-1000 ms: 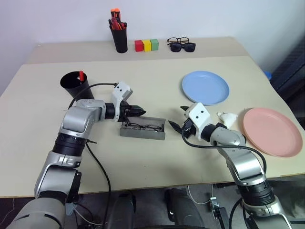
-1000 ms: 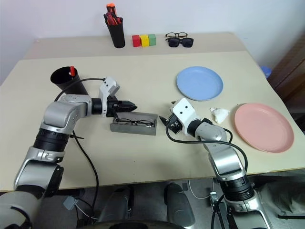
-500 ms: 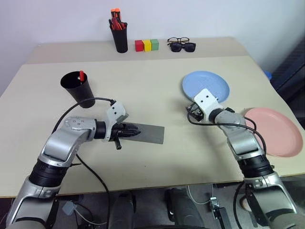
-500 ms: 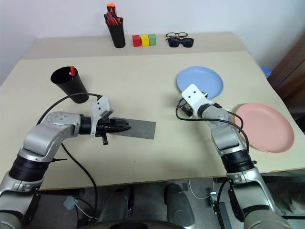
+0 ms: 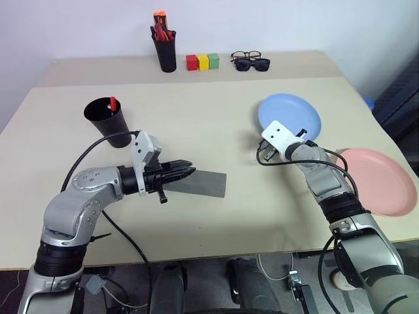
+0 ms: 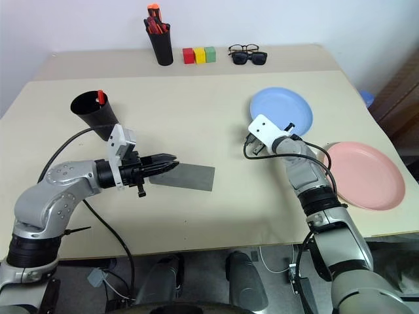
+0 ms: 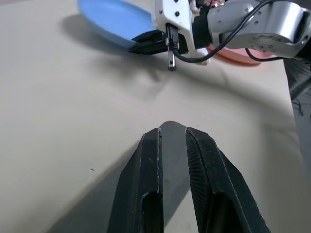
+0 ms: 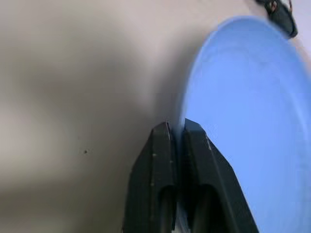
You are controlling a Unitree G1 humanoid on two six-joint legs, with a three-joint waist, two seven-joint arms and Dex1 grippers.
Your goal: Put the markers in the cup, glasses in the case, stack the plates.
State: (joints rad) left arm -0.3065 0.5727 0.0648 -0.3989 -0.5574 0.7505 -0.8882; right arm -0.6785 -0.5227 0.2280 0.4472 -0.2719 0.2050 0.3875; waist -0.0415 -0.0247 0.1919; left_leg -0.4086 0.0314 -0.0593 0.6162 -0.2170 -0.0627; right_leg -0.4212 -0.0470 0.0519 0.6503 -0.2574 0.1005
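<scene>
Blue plate point(image 5: 291, 114), right of centre, is sitting pinched at its near rim in your right claw point(image 8: 176, 133), so be lifting it level toward the pink plate point(image 5: 382, 180) while the left claw point(image 7: 171, 141) is hovering nearly closed, empty, over the shut case point(image 5: 200, 182).

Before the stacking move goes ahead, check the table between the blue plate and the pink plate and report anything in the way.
A crumpled white tissue lies between them. The right gripper is shut on the blue plate at its near rim. The pink plate sits to its right, with the right arm over that stretch.
</scene>
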